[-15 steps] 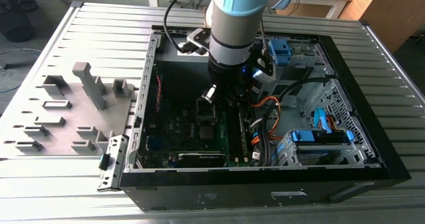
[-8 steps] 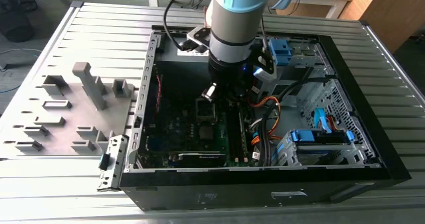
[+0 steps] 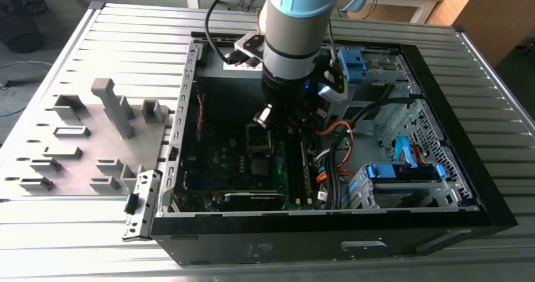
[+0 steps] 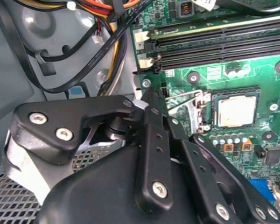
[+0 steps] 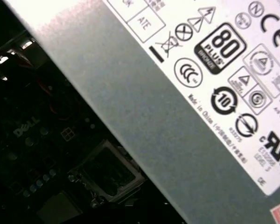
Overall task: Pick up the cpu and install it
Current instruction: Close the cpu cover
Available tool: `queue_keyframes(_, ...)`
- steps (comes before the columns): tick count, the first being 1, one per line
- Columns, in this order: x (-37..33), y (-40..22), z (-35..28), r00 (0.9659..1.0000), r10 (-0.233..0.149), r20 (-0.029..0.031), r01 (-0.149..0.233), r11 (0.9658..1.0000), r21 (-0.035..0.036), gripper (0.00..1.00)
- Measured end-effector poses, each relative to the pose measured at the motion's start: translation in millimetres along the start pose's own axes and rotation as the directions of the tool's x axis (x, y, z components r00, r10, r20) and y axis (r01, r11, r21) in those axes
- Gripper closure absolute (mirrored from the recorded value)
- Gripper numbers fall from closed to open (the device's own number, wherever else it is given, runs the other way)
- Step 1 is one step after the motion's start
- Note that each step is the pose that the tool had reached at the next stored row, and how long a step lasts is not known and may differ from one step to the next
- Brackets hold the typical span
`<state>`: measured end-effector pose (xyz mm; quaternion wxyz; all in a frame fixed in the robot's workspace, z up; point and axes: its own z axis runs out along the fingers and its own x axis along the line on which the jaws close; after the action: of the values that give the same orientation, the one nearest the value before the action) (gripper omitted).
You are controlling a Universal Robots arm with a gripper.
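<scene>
The cpu (image 4: 236, 111) is seen lying flat and square in its socket on the green motherboard (image 4: 256, 77), close beyond the tip of the hand (image 4: 149, 98) and not touched by it; the hand is together, with nothing held. The step is judged best served if the chip is kept level, no downward force is applied, and the wire lever (image 4: 182, 96) beside the hand is left unsnagged. On the grey power supply (image 5: 130, 107) a white label (image 5: 233, 51) crowded with certification symbols and small print is carried.
</scene>
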<state>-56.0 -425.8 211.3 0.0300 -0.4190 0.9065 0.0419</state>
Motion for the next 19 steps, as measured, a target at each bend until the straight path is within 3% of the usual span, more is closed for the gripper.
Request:
queue_keyframes(2, 0.1, 0.1, 0.4, 1.0000, 0.000, 0.0073, 0.000, 1.0000, -0.0054, 0.89)
queue_keyframes(7, 0.8, 0.8, 0.5, 0.9995, 0.001, 0.0326, 0.000, 0.9997, -0.0240, 0.89)
queue_keyframes(15, 3.1, 3.1, 3.2, 0.9993, 0.001, 0.0362, 0.000, 0.9997, -0.0258, 0.89)
queue_keyframes(18, 3.5, 3.6, 3.5, 0.9989, 0.001, 0.0479, 0.000, 0.9994, -0.0340, 0.89)
queue_keyframes(19, 3.8, 3.9, 3.8, 0.9988, 0.001, 0.0491, 0.000, 0.9994, -0.0346, 0.89)
